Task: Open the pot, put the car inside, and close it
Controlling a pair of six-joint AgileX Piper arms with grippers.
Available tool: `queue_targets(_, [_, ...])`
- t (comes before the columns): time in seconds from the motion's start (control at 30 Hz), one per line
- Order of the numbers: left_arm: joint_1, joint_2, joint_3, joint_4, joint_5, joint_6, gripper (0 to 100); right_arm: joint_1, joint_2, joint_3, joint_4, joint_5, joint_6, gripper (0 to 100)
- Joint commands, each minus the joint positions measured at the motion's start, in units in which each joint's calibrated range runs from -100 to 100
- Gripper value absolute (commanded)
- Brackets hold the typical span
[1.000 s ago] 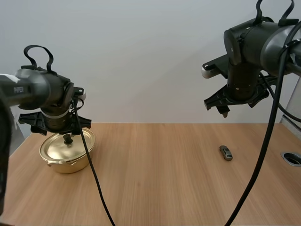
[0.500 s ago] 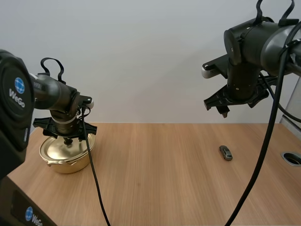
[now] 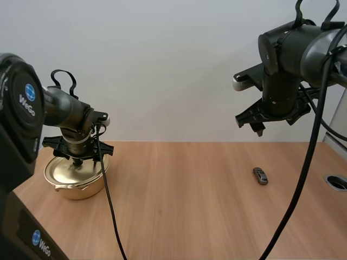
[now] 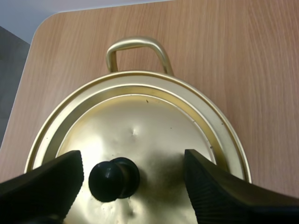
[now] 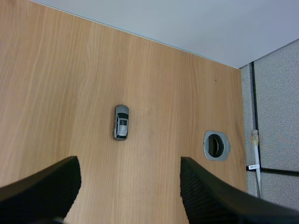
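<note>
Car (image 3: pixel 260 175) lies on table (image 3: pixel 179 211) at R side, a cable hole (image 3: pixel 339 182) near it; pot (image 3: pixel 76 181) sits well apart at L, lid (image 4: pixel 145 121) on, contents hidden. L claw (image 4: pixel 133 161) open, 2 fingers (image 4: pixel 42 186) flanking lid's knob (image 4: pixel 112 178). R claw (image 5: pixel 128 172) open, up above car.

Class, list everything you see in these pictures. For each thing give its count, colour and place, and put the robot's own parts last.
pot: 1, gold, at the table's left end
lid: 1, gold, closed on the pot
knob: 1, black, at the lid's centre
car: 1, grey, on the table's right part
cable hole: 1, grey, at the table's right edge
table: 1, light wood
left gripper: 1, black, open, astride the knob
right gripper: 1, black, open, high above the car
</note>
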Motion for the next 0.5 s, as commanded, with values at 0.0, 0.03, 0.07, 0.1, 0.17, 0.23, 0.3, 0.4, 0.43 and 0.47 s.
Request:
queue_targets(0.0, [0.01,0.1,-0.1,0.0,0.5,0.1,100,0.0,-0.1,0.0,0.0,0.0,0.0,100])
queue_targets(0.03, [0.01,0.1,-0.1,0.0,0.5,0.1,100,0.0,-0.1,0.0,0.0,0.0,0.0,100])
queue_targets(0.07, [0.01,0.1,-0.1,0.0,0.5,0.1,90,0.0,-0.1,0.0,0.0,0.0,0.0,100])
queue_targets(0.1, [0.01,0.1,-0.1,0.0,0.5,0.1,71,0.0,-0.1,0.0,0.0,0.0,0.0,100])
queue_targets(0.17, [0.01,0.1,-0.1,0.0,0.6,-0.4,28,0.0,-0.1,0.0,0.0,0.0,0.0,100])
queue_targets(0.23, [0.01,0.1,-0.1,0.0,0.7,-1.4,0,0.0,-0.1,0.0,0.0,0.0,0.0,100])
queue_targets(0.3, [0.01,0.1,-0.1,0.0,0.1,-1.4,0,0.0,-0.1,0.0,0.0,0.0,0.0,100])
queue_targets(0.4, [0.01,0.1,-0.6,0.0,-0.2,-1.4,0,0.0,-0.1,0.0,0.0,0.0,0.0,100])
queue_targets(0.43, [0.01,0.1,-1.2,0.0,0.0,-1.4,0,0.0,-0.1,0.0,0.0,0.0,0.0,100])
queue_targets(0.47, [0.01,0.1,-1.8,0.0,0.4,-1.4,0,0.0,-0.1,0.0,0.0,0.0,0.1,100])
